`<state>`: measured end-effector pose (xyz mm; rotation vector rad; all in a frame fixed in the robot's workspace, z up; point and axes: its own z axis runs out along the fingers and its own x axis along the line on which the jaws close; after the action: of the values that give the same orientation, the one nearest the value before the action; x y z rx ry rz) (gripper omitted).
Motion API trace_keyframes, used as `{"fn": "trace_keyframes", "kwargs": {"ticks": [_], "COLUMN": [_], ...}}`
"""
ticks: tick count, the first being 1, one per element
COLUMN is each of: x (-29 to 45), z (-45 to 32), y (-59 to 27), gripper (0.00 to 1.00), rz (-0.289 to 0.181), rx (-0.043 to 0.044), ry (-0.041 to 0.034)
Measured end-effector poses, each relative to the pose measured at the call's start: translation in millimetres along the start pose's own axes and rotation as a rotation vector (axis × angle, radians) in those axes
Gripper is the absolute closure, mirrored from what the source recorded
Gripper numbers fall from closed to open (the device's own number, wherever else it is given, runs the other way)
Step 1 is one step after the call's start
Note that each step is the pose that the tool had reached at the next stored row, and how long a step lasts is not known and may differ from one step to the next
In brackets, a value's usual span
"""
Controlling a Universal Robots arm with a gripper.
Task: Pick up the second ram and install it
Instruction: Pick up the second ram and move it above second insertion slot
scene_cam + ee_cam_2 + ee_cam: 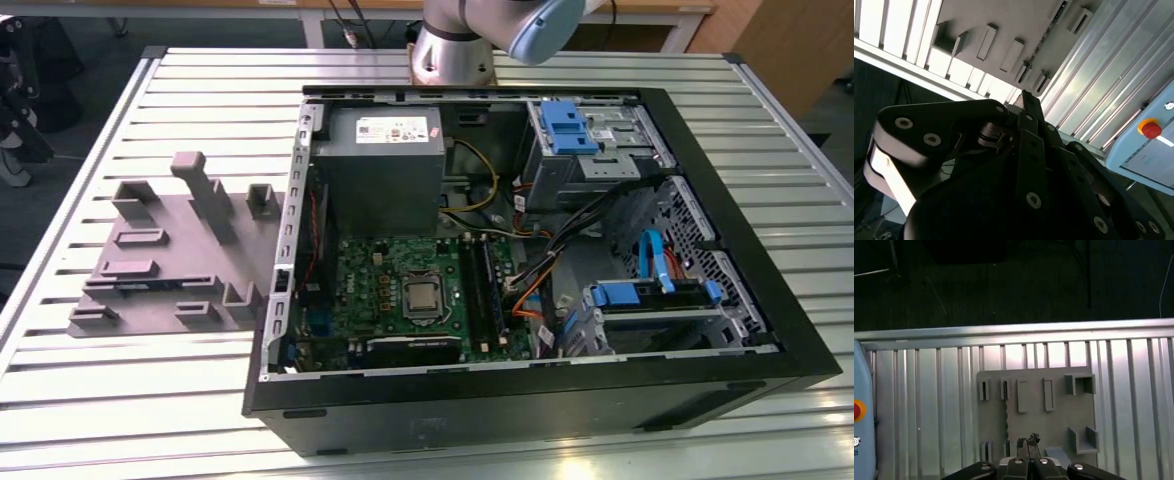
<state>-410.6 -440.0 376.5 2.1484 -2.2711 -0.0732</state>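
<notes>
Grey plastic is forming the fixture [1054,425] that is lying on the slatted metal counter [134,400], beside the open computer case [534,400] toward the exterior view's left. The second ram [1006,415] is, by my reading, standing on edge in that fixture. In the first wrist view it is showing as a thin notched strip between two pairs of small blocks, well apart from the case. The end effector [1027,441] is hanging high above the fixture, its fingertips drawn together with nothing between them, so the stick is not yet being lifted. The risk is lying in that thin edge. Brought down drawn together like this, the end effector would be striking the top of the board rather than straddling it. A slight sideways offset would be pushing a fingertip into the neighbouring blocks or tilting the stick in its holders. Seating it among the black motherboard slots [478,290], with loose cables [534,275] lying close by, is looking equally unforgiving.
</notes>
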Motion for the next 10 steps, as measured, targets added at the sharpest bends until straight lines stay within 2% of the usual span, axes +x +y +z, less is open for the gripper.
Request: {"fn": "trace_keyframes", "kwargs": {"ticks": [10], "x": [0.0], "z": [1.2], "y": [-0.1], "gripper": [0.89], "rz": [-0.166], "rx": [-0.0035], "ry": [0.0073]}}
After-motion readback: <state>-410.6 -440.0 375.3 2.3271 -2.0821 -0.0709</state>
